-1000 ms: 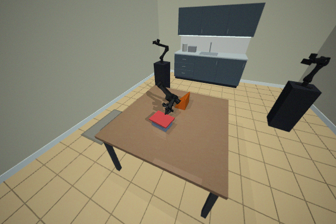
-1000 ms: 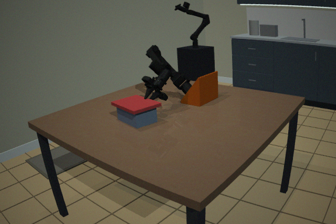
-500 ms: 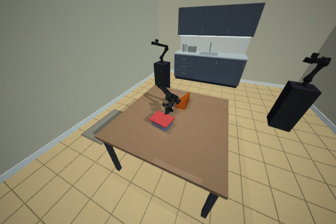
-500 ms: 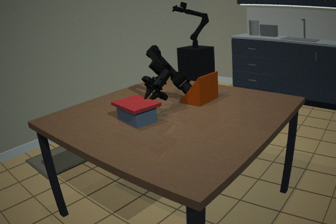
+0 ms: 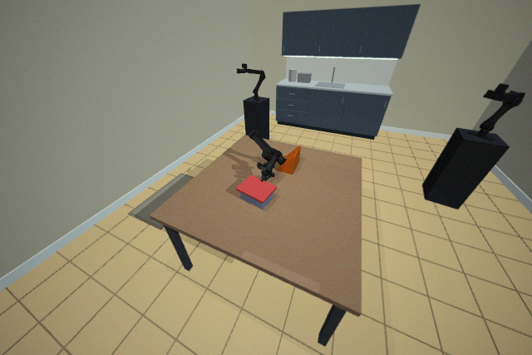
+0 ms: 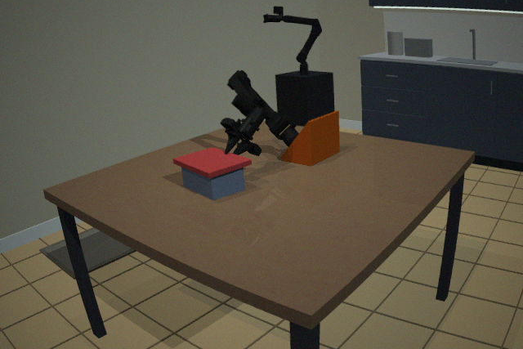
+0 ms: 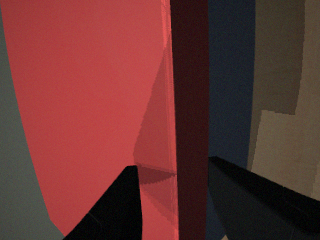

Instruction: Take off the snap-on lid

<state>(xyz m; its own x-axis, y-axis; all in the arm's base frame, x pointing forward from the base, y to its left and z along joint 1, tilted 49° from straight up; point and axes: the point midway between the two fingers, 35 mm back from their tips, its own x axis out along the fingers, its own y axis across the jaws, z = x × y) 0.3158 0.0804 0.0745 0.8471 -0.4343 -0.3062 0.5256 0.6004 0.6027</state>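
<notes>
1 black gripper [image 5: 264,179] [image 6: 231,152] [image 7: 172,171] open at the far edge of the red lid [image 5: 256,188] [image 6: 211,161] [image 7: 90,90], lid atop the blue box [image 5: 258,201] [image 6: 213,183] [image 7: 230,75], box on the brown table [image 5: 309,222] [image 6: 320,226], orange wedge-shaped block [image 5: 291,162] [image 6: 316,140] near the arm.

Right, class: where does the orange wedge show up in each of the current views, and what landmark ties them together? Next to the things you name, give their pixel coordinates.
Top: just above centre, the wedge [image 5: 292,163] [image 6: 319,140].
Exterior: right of centre.
Wrist: not in it.
Shared landmark: the red lid [image 5: 256,189] [image 6: 212,161] [image 7: 90,100].

Table shared by high, low views
</notes>
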